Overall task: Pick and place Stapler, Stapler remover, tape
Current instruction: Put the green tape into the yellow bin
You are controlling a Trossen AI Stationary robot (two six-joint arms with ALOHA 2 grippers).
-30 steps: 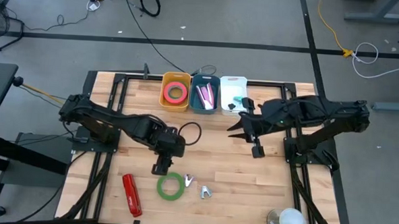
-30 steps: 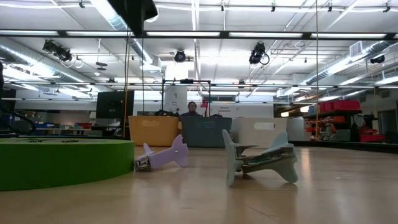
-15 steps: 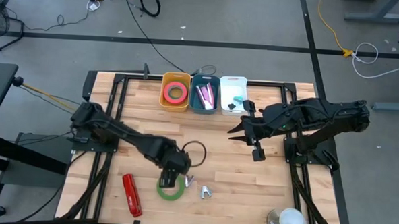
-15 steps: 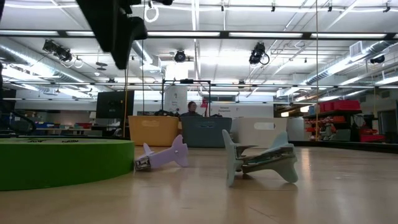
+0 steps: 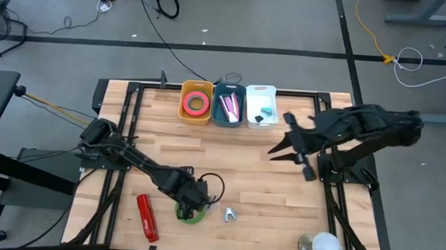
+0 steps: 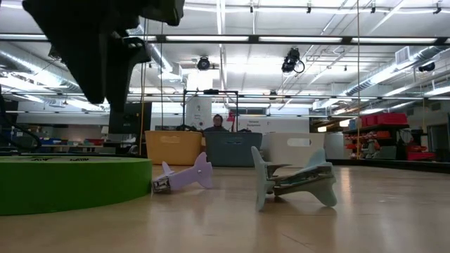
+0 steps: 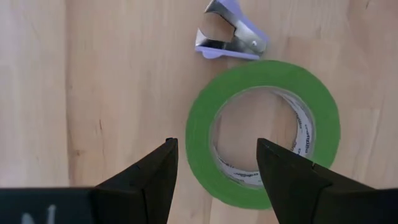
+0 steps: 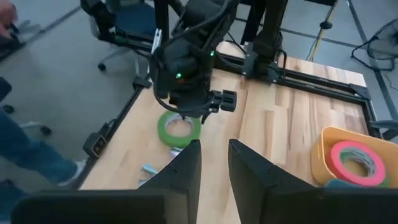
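Note:
A green tape roll (image 7: pixel 200 134) lies flat on the table near its front edge. My left gripper (image 7: pixel 214 155) hangs open just above it, pointing down, one finger outside the ring's wall and one over its open centre. It touches nothing. Beside the roll lie a purple stapler remover (image 7: pixel 231 38) and a pale one (image 5: pixel 229 213). To the roll's left is the red stapler (image 5: pixel 146 217). A pinkish-red tape roll (image 5: pixel 187 102) lies in the yellow bin (image 5: pixel 197 87). At the right, high over the table, my right gripper (image 8: pixel 214 162) has a narrow gap between its fingers and nothing in it.
A blue bin (image 5: pixel 228 118) and a white bin (image 5: pixel 261 89) stand beside the yellow one at the far edge. A white round object (image 5: pixel 323 246) sits at the near right corner. A person (image 6: pixel 216 123) shows far behind the table. Bare wood lies mid-table.
My left gripper has gone down and toward the table's near edge, rolling about its own line. It now hangs over the green roll and covers the purple remover in the high view. My right gripper has drifted a little toward the table's right edge.

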